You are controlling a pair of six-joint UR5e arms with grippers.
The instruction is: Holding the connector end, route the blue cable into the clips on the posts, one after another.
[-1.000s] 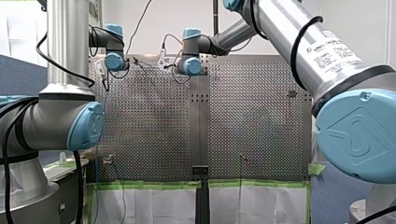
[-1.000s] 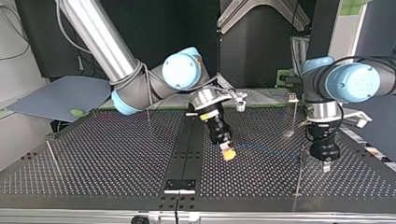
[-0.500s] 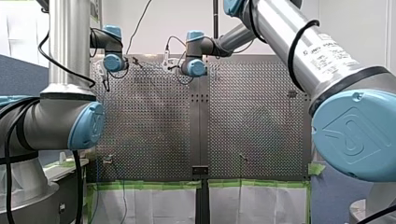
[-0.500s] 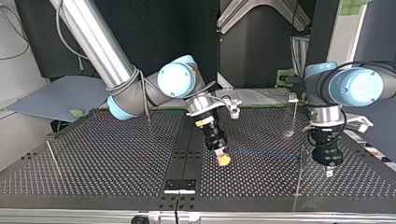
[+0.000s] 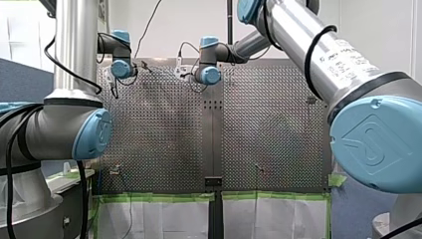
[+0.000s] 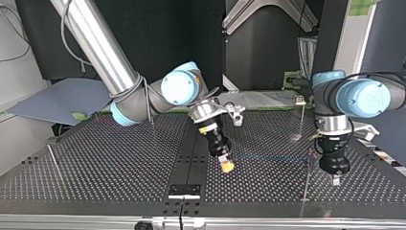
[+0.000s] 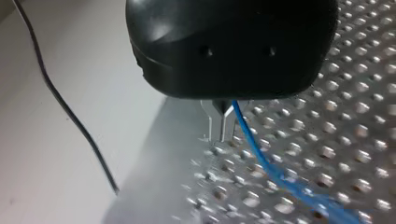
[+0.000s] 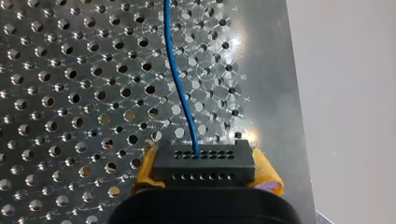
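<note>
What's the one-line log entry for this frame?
right gripper: jaws shut on connector | blue cable: spans to left gripper | post: beside left gripper

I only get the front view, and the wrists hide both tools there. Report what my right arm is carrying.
Observer: In the right wrist view, the right gripper has its jaws shut on a black connector, with yellow pads on either side of it.
Operator: Now say where the cable goes from there.
Observer: The blue cable leaves the connector and runs ahead of the gripper over the perforated table.
Operator: Check the other arm.
Observer: In the left wrist view the same cable passes right beside the tip of the left gripper. I cannot tell whether it is gripped.
</note>
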